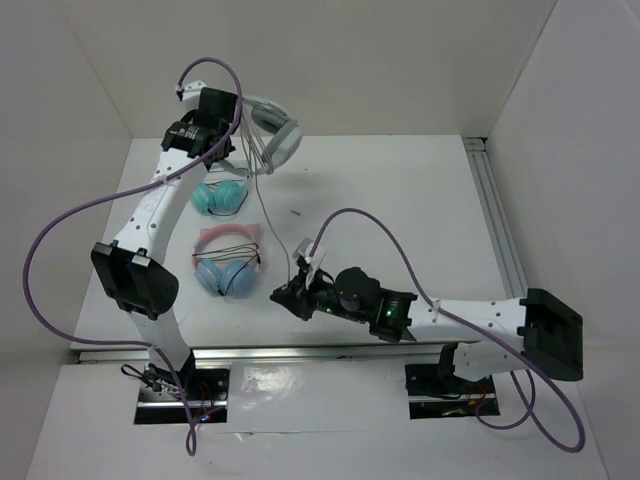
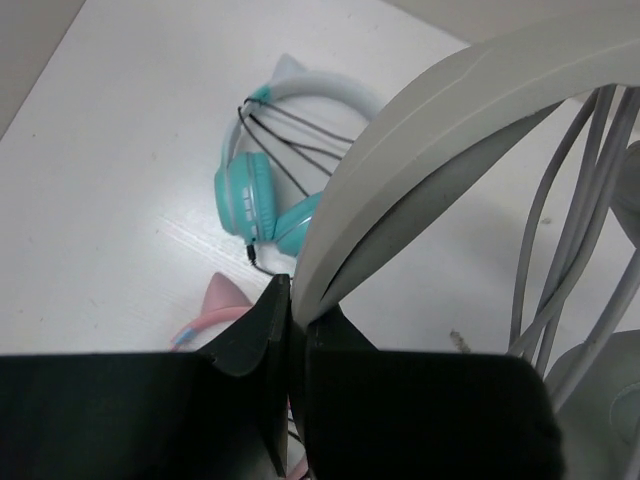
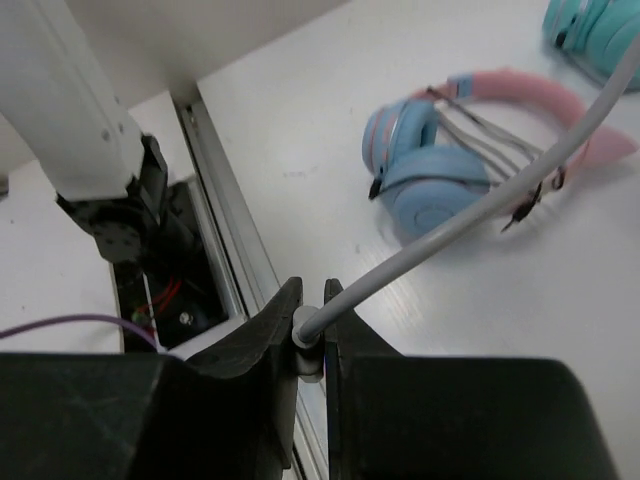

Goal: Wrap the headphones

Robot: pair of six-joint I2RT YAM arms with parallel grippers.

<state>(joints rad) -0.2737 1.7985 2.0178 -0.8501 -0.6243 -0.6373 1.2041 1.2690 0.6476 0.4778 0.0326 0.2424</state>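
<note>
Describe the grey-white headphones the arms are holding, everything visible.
The headphones are light grey-white and plastic-looking, with a wide headband and grey ear cups. The left gripper pinches the headband, holding them aloft at the far side. Their thin grey cable loops beside the band, then runs to the right gripper, shut on it.

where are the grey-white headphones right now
In the top view the headphones are at the far left, headband pinched in the left gripper just beyond the teal pair; their cable runs to the right gripper.
</note>
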